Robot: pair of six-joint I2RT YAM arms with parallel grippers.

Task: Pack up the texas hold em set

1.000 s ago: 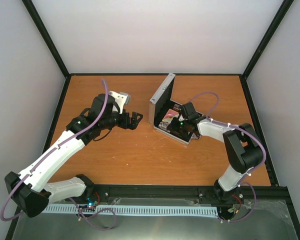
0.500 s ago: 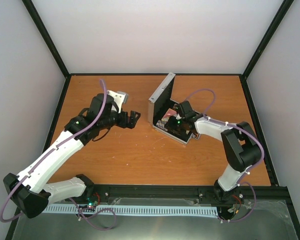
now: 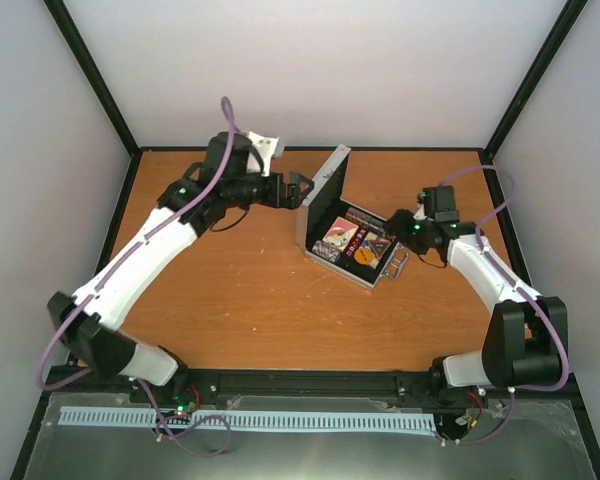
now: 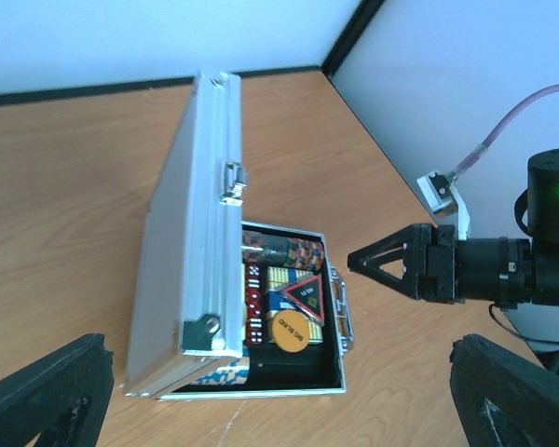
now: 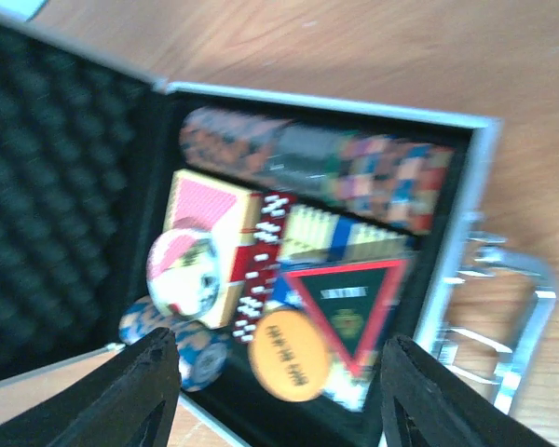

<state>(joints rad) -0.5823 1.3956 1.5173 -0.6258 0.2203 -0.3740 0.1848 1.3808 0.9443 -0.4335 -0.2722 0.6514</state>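
The silver case [image 3: 323,195] stands open at mid table, its lid upright and its handle [image 5: 503,307] on the right. Inside lie striped chip stacks [image 5: 326,168], a blue-yellow deck [image 5: 340,237], a row of red dice [image 5: 261,270], the red-edged triangle [image 5: 349,303] and the orange disc [image 5: 289,354]. A red deck [image 5: 210,219] and loose chips [image 5: 182,270] lie beside them. My left gripper [image 3: 300,189] is open and empty, just behind the lid's outer face [image 4: 200,233]. My right gripper [image 3: 392,229] is open and empty, over the case's handle side.
The lid's black foam lining [image 5: 56,186] faces the right gripper. The orange table [image 3: 250,290] is walled by a black frame and white panels. The right gripper also shows in the left wrist view [image 4: 382,264], right of the case.
My left arm has swung from mid table up to the back of the lid. My right gripper has pulled out of the case to its handle side, uncovering the contents.
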